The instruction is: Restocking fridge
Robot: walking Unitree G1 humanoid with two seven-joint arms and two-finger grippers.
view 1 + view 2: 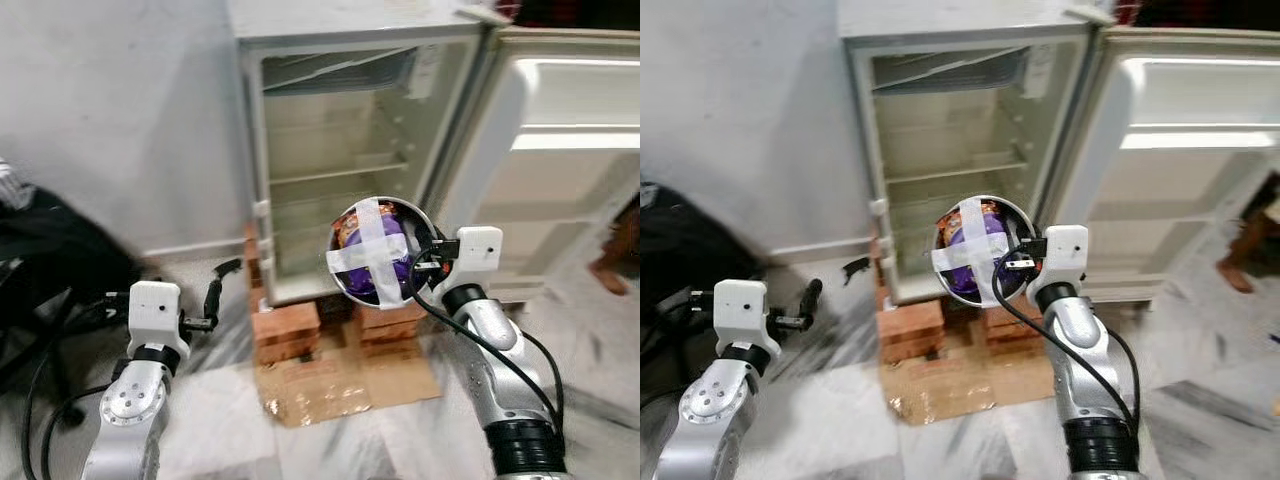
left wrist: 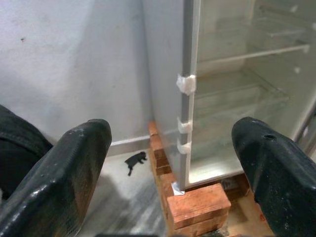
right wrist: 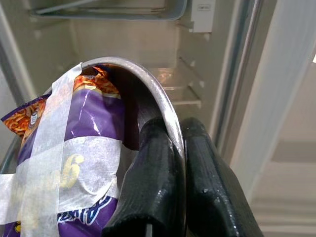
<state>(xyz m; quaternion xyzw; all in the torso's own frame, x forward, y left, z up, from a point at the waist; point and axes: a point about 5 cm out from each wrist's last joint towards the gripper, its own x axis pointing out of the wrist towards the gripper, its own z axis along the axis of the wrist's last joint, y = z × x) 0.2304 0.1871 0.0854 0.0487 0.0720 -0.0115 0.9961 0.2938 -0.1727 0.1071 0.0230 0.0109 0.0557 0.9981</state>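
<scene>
A: Right gripper [image 3: 180, 148] jaws clenched on the rim of the round steel bowl [image 1: 425, 222], which holds a purple-orange snack packet [image 3: 91, 123] under 2 crossed strips of white tape [image 1: 372, 255]. The bowl hangs in front of the open white fridge [image 1: 345, 130], low, not yet on a shelf.

B: Risk?

A: It's a thin rim pinch, so the bowl may tilt or slip. It may also clip the fridge's door frame or the red brick stack [image 1: 288, 328] below.

B: Left gripper [image 2: 173, 163]?

A: Jaws released, holding nothing, near the fridge's left side.

B: Labels?

A: Packet print is unreadable under the tape.
</scene>
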